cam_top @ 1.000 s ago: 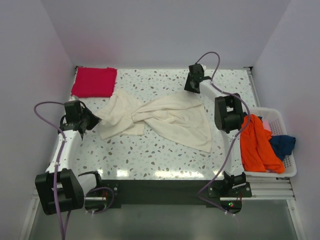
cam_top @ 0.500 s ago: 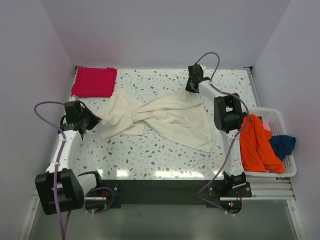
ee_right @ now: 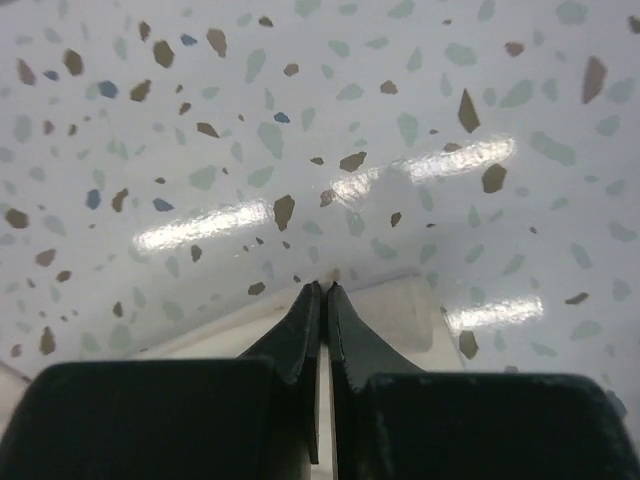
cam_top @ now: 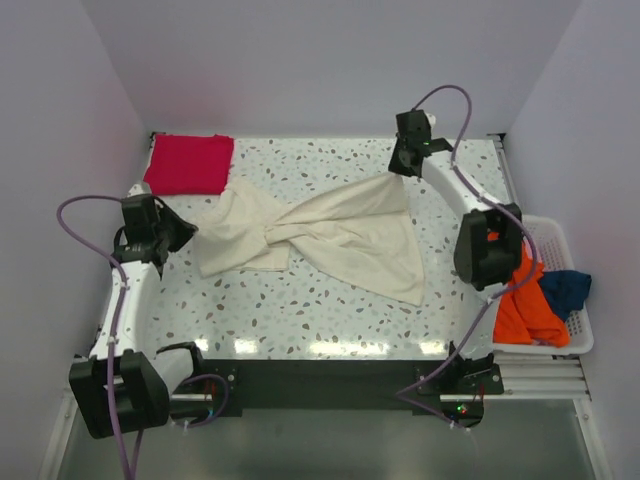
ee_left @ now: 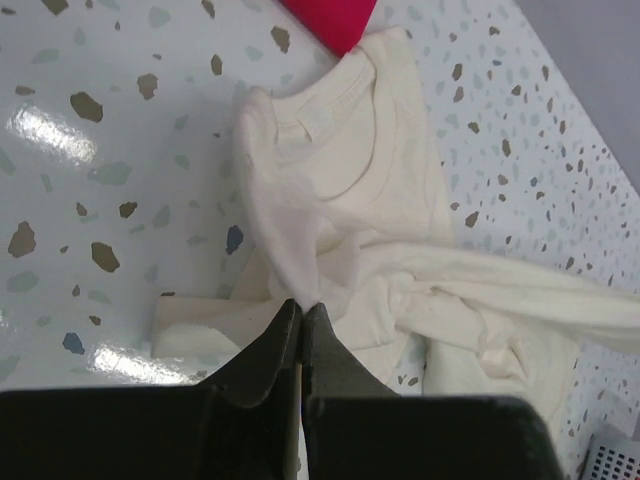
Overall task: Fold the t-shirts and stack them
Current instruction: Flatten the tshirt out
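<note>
A large cream t-shirt (cam_top: 345, 235) lies spread across the speckled table, twisted at its middle. My left gripper (cam_top: 187, 232) is shut on the shirt's left edge; in the left wrist view the jaws (ee_left: 302, 306) pinch a fold of cream cloth (ee_left: 340, 170) just below the collar. My right gripper (cam_top: 402, 172) is shut on the shirt's far right corner, which is drawn up to a point. In the right wrist view a sliver of cream cloth (ee_right: 415, 310) shows at the shut fingertips (ee_right: 323, 290). A folded red t-shirt (cam_top: 188, 163) lies at the far left corner, its edge visible (ee_left: 335, 18).
A white basket (cam_top: 585, 335) stands off the table's right edge, holding an orange t-shirt (cam_top: 520, 300) and a blue one (cam_top: 565, 290). The right arm's elbow hangs over the basket's inner side. Walls enclose the table on the left, back and right.
The right gripper has shut on the cream shirt's far corner and moved back and right, pulling that corner taut. The left gripper has risen slightly, still holding the cloth.
</note>
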